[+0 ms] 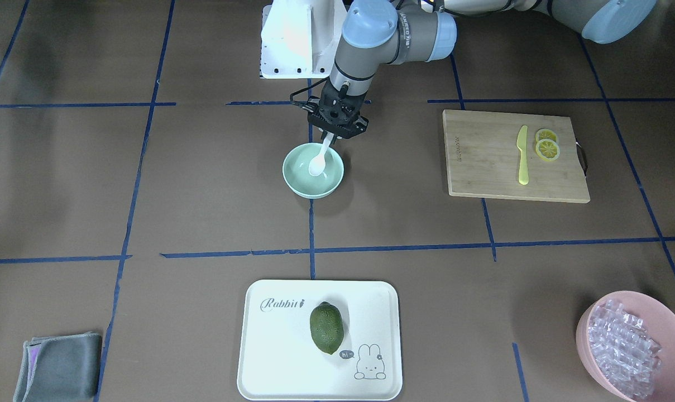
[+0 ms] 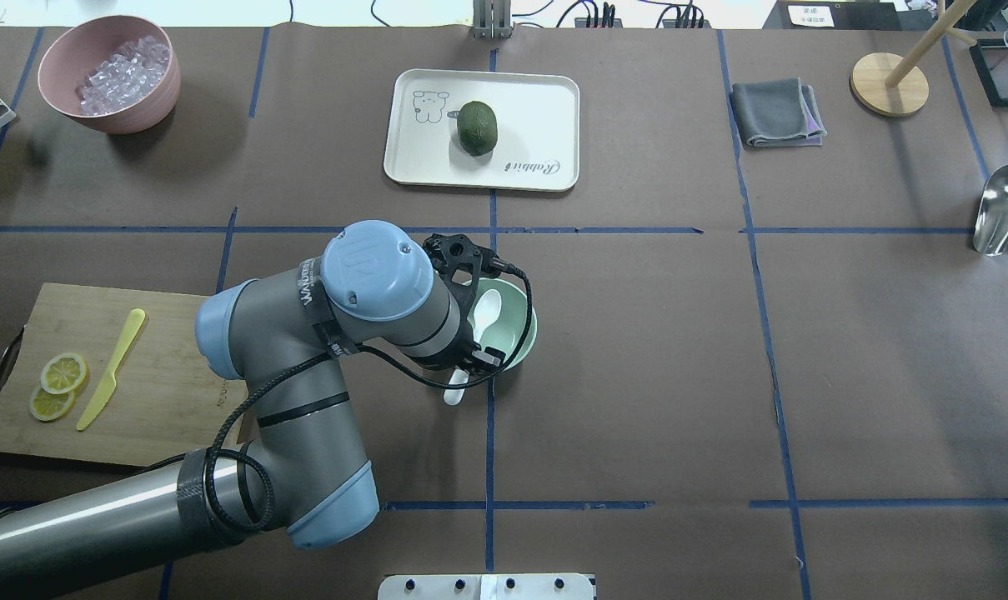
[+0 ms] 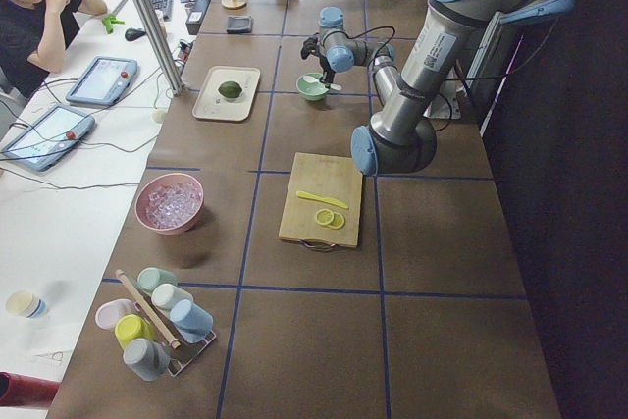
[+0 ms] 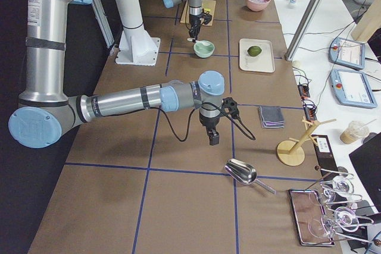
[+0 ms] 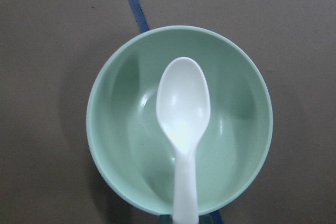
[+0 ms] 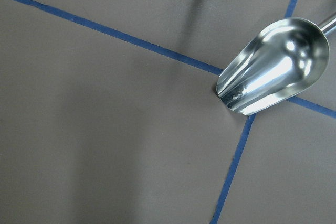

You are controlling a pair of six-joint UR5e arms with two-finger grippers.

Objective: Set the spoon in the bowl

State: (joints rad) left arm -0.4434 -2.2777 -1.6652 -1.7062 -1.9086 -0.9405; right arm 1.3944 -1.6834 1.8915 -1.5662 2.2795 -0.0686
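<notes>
l gripper pinches spoon handle, head down inside bowl. r gripper near metal scoop, spread wide.

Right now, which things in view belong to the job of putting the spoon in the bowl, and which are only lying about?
Belong to the job: spoon; bowl; left end effector, gripping the spoon's handle.

Lying about: cutting board, yellow knife, lemon slices, tray, green fruit, pink bowl, grey cloth, metal scoop.
</notes>
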